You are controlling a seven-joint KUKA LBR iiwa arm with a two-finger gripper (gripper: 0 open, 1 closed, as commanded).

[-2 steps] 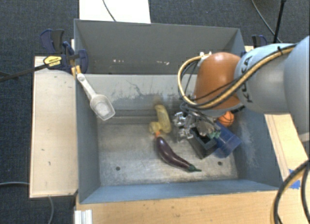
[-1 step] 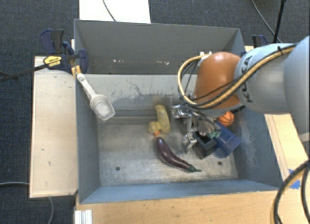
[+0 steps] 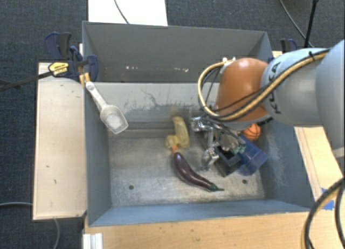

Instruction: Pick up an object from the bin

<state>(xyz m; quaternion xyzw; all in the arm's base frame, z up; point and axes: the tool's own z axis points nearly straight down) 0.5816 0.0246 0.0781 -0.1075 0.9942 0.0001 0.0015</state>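
Eggplant (image 3: 193, 174), one, purple, beside hand (image 3: 209, 160); one yellow toy (image 3: 180, 132), one scoop (image 3: 109, 113); grip unclear.

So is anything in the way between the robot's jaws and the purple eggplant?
Nothing I can see. The jaws hang right next to the long purple toy eggplant near the middle of the grey metal bin. The yellow toy lies behind it and the blue block off to one side, neither between.
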